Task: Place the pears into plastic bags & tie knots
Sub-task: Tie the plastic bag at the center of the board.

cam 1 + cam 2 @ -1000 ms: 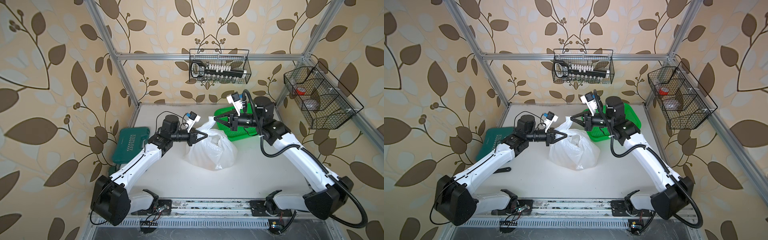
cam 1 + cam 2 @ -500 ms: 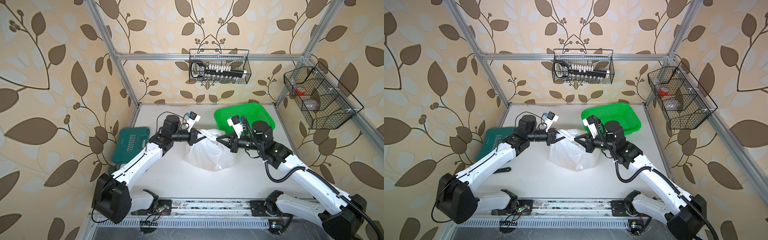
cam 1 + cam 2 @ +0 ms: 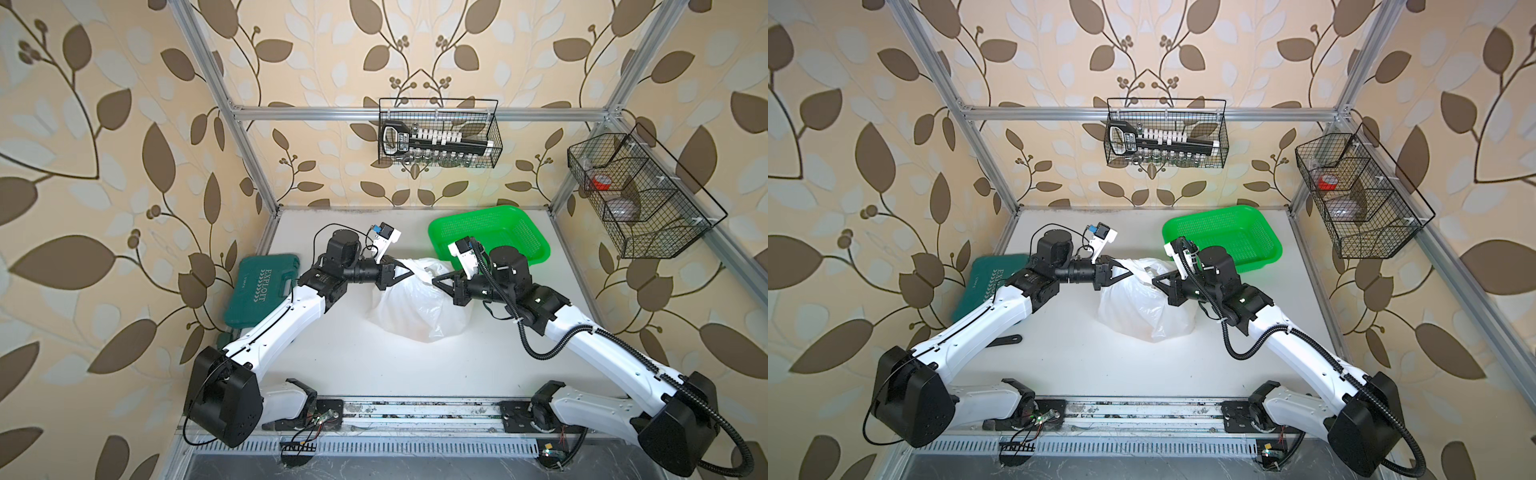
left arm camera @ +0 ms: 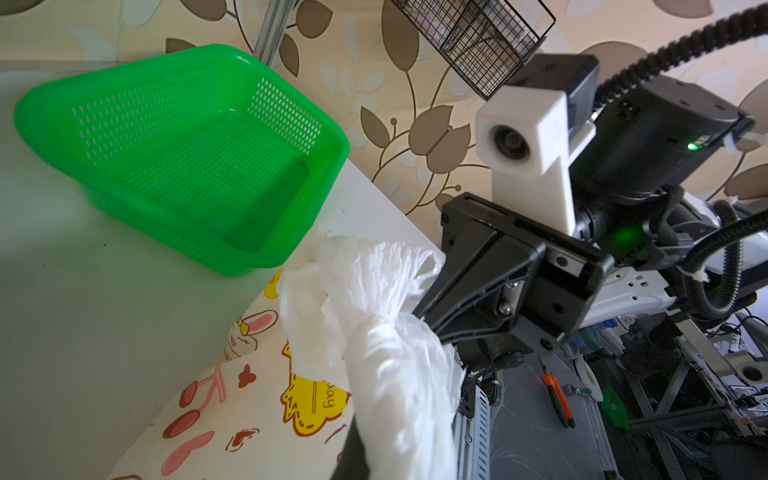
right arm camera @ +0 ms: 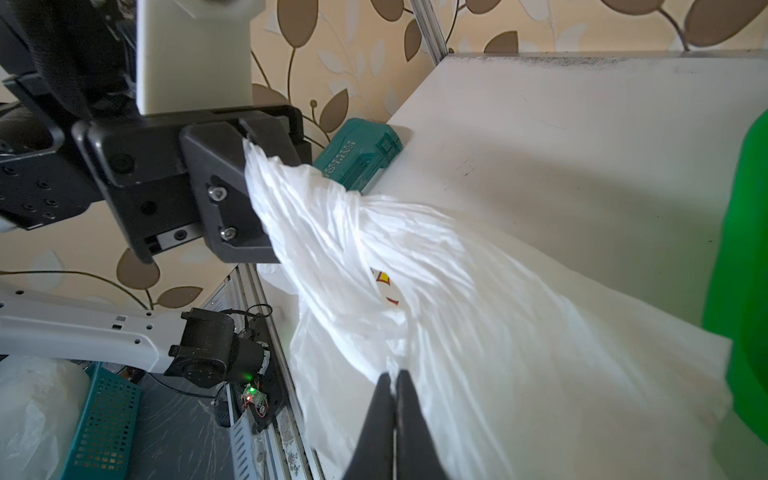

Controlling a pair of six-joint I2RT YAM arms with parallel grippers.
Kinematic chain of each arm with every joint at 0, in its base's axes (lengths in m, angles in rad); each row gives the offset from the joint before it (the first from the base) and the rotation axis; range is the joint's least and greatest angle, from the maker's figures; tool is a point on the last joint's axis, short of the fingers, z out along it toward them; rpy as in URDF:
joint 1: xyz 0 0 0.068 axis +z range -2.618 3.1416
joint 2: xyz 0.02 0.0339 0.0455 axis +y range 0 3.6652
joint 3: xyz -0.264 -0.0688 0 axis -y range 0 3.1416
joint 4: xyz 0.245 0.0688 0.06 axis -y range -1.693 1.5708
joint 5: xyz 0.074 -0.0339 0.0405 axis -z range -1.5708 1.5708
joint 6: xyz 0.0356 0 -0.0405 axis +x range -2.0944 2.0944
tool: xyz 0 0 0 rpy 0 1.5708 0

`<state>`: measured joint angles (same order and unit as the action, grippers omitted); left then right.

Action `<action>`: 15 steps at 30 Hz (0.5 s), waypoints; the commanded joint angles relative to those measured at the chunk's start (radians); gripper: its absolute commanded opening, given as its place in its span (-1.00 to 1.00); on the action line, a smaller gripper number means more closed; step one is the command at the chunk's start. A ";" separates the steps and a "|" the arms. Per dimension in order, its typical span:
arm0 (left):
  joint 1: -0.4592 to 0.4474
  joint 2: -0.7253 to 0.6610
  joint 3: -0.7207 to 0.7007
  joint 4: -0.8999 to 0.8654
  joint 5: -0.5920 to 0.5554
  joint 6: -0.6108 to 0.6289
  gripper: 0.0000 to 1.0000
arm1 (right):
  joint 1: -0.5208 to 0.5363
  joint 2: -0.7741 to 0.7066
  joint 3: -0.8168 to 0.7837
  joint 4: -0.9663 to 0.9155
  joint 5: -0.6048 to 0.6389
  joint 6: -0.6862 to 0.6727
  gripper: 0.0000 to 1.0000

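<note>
The white plastic bag (image 3: 419, 307) (image 3: 1146, 307), printed with rabbits and yellow flowers (image 4: 249, 395), sits mid-table. My left gripper (image 3: 409, 272) (image 3: 1129, 272) is shut on one bunched handle (image 4: 386, 353) at the bag's top left. My right gripper (image 3: 434, 281) (image 5: 394, 376) faces it from the right, shut on the other handle's film. Between the two grippers the handles wind round each other in a twist (image 5: 353, 205); I cannot tell whether it is a knot. No pears show; the bag's film hides its inside.
An empty green perforated basket (image 3: 490, 237) (image 4: 187, 145) stands just behind the right wrist. A dark green tool case (image 3: 262, 286) lies at the table's left edge. Wire baskets hang on the back wall (image 3: 438, 133) and the right wall (image 3: 640, 195).
The right arm has swung from above the green basket forward and down to the bag's right side, still shut. The left gripper kept its handle and stayed practically where it was.
</note>
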<state>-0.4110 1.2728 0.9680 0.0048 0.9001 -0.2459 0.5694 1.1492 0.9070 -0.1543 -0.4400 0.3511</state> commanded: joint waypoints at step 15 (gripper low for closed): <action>0.011 -0.032 0.036 -0.023 0.105 0.041 -0.25 | 0.005 0.009 0.032 -0.017 0.046 0.002 -1.00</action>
<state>-0.4107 1.2716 0.9707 -0.0277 0.9657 -0.2218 0.5705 1.1500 0.9127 -0.1627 -0.4107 0.3519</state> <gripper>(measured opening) 0.363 0.047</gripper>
